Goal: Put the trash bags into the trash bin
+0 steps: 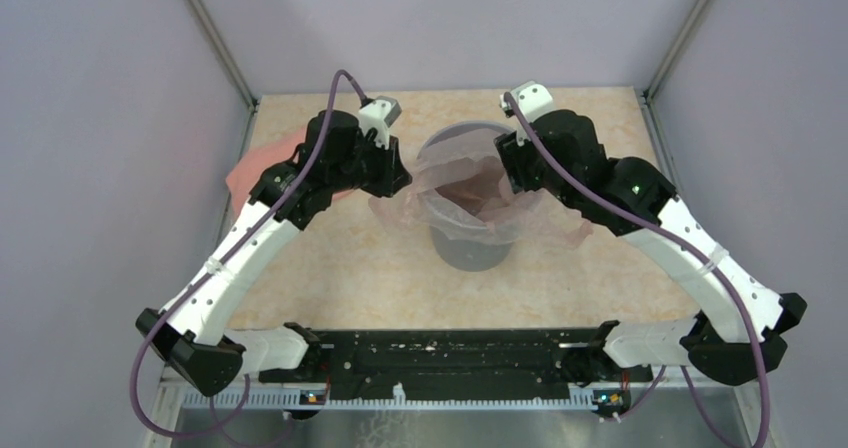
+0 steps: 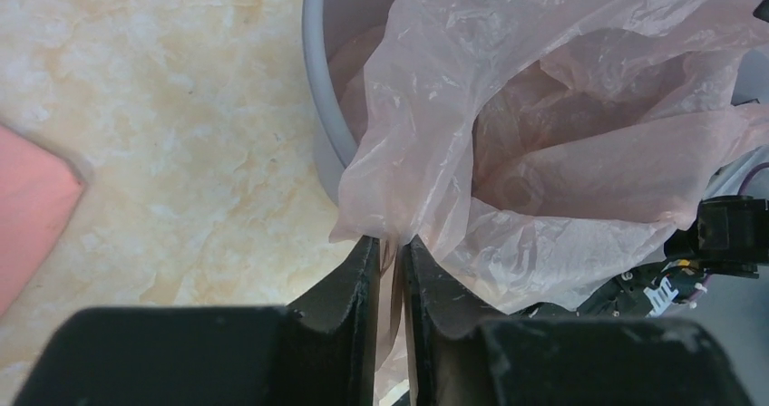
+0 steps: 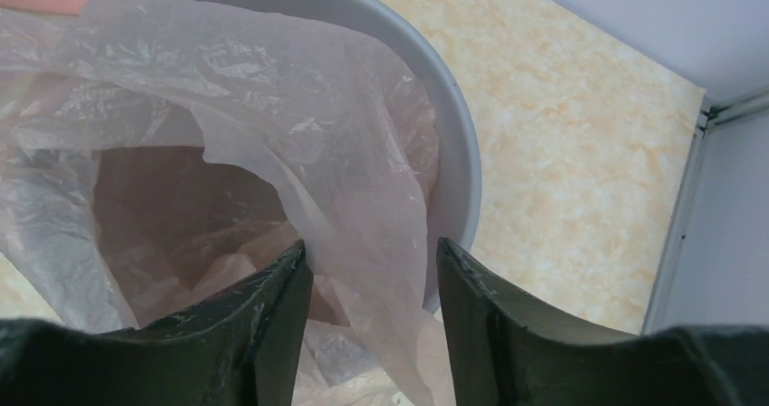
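The round grey trash bin (image 1: 470,251) stands mid-table with a pale-pink trash bag (image 1: 462,190) hanging inside it and spilling over its rim. In the left wrist view the bin's rim (image 2: 319,107) is at top centre, and the bag (image 2: 544,134) bulges out to the right. My left gripper (image 2: 390,243) at the bin's left side is shut on a pinched fold of the bag's edge. My right gripper (image 3: 372,256) is at the bin's right rim (image 3: 458,152), jaws apart, with a loose flap of the bag (image 3: 363,179) hanging between them.
A flat pink sheet (image 1: 262,165) lies on the table behind the left arm, also showing as a pink sheet (image 2: 27,207) at the left edge of the left wrist view. Cage posts (image 1: 215,38) and grey walls close off the table's back and sides.
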Controlling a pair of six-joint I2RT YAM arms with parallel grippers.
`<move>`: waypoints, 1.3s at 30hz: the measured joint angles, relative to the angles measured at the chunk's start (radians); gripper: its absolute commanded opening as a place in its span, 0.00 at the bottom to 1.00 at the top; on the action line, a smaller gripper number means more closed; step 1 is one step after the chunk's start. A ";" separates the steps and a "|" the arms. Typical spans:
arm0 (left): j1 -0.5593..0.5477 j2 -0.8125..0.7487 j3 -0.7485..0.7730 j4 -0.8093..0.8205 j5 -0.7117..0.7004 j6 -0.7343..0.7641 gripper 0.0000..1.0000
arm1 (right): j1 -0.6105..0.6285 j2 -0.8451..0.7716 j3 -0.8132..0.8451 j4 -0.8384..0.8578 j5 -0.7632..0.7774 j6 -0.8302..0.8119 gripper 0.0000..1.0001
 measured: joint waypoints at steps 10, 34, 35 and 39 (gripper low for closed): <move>0.000 0.017 0.000 0.027 -0.011 -0.012 0.13 | -0.002 -0.049 -0.054 0.016 -0.051 -0.010 0.47; 0.009 0.150 -0.030 0.271 -0.229 -0.042 0.00 | -0.265 0.170 -0.042 0.237 -0.062 -0.002 0.00; 0.010 0.162 -0.031 0.281 -0.230 -0.043 0.00 | -0.277 0.178 -0.042 0.245 -0.067 0.001 0.00; 0.014 0.196 -0.031 0.328 -0.233 -0.049 0.00 | -0.318 0.204 -0.042 0.277 -0.085 0.019 0.00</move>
